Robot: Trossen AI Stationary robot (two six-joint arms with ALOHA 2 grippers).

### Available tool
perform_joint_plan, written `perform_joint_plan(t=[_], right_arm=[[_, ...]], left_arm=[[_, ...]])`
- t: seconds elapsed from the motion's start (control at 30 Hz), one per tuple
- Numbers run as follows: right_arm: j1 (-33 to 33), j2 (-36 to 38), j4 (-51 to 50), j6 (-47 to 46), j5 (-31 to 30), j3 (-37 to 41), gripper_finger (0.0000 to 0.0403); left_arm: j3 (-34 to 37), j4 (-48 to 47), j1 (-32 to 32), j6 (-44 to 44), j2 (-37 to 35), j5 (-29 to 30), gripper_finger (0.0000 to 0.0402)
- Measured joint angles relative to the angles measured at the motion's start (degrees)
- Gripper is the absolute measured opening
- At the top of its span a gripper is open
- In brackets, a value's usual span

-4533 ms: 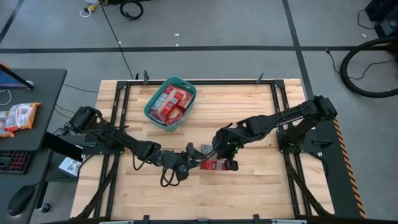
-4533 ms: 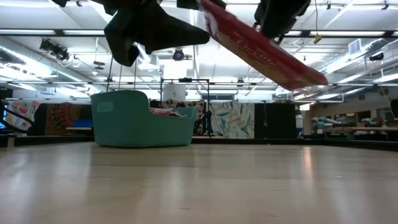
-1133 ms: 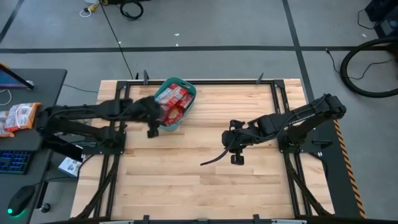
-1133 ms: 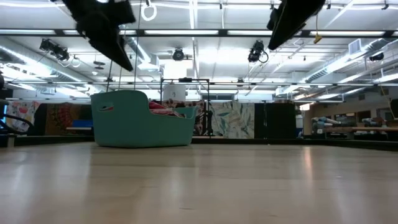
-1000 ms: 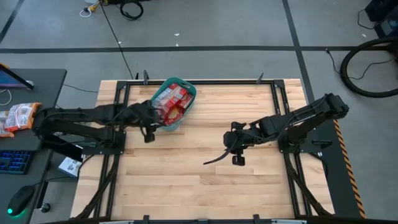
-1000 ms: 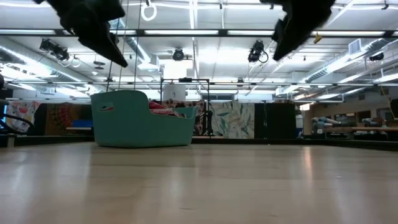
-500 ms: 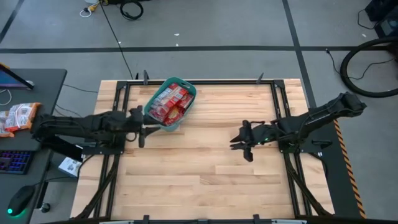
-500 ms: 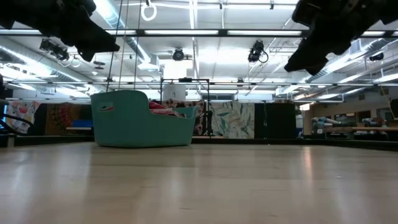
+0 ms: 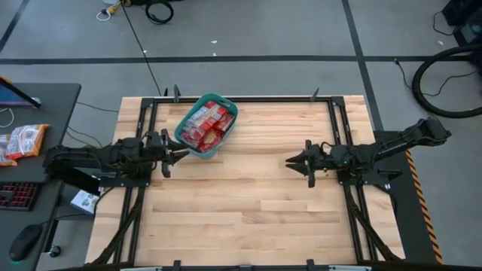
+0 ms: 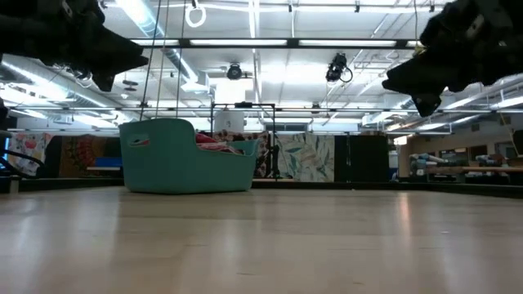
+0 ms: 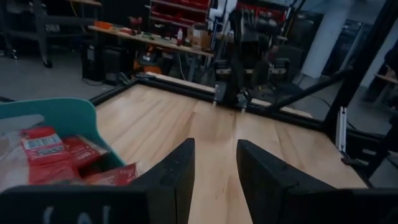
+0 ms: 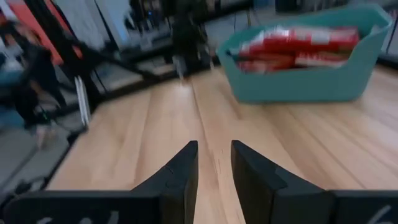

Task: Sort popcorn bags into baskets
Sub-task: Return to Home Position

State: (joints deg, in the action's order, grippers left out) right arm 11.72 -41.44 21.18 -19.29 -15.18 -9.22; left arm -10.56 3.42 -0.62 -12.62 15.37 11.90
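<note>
**Popcorn bags (image 9: 205,125) lie in the teal basket (image 10: 163,159); both grippers hold nothing**

The popcorn bags are red packets, piled together inside the basket. In the high view the basket stands in the upper part of the frame, left of centre, and sits a little diagonal on the wooden table (image 9: 248,218). In the low view it is at the left of the middle, and some red packets show over the lower side of its rim.

The left gripper (image 9: 175,161) hangs left of centre in the high view, just below and left of the basket's corner. In the low view it is a dark shape in the upper left, raised above the table. Its fingers (image 11: 180,171) stand a little apart with a narrow gap, and only bare wood shows between them.

The right gripper (image 9: 299,167) hangs right of centre in the high view, well apart from the basket, and points toward the left of the frame. Its fingers (image 12: 180,171) also leave a narrow gap and hold nothing.

Orange-and-white snack packets (image 9: 21,141) lie on a dark desk at the left edge of the high view.
</note>
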Motion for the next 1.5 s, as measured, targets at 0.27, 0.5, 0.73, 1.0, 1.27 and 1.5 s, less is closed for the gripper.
perform_joint_plan(t=[0.27,0.5,0.73,1.0,1.27,1.5], right_arm=[[-2.5,2.5,13.8,0.8,-0.2,8.8,0.0100],[-4.7,5.6,9.0,4.9,-0.2,8.8,0.0100],[-6.1,14.7,-1.9,6.9,-0.2,8.9,0.0092],[-7.1,26.0,-3.4,13.0,-1.4,8.9,0.0076],[-7.1,27.6,-1.9,6.1,-6.1,8.9,0.0075],[-7.1,27.6,-1.9,6.0,-5.9,8.9,0.0073]], left_arm=[[2.4,-0.8,0.0,1.5,-5.1,2.6,0.0123],[2.7,-4.7,0.0,9.5,-8.6,7.9,0.0106],[2.8,-8.6,0.0,15.6,-15.3,8.9,0.0051],[2.7,-9.1,0.0,16.1,-15.2,6.6,0.0007],[2.7,-7.9,-0.1,14.0,-15.0,1.8,0.0011],[2.7,-8.0,0.0,16.1,-15.0,2.4,0.0016]])
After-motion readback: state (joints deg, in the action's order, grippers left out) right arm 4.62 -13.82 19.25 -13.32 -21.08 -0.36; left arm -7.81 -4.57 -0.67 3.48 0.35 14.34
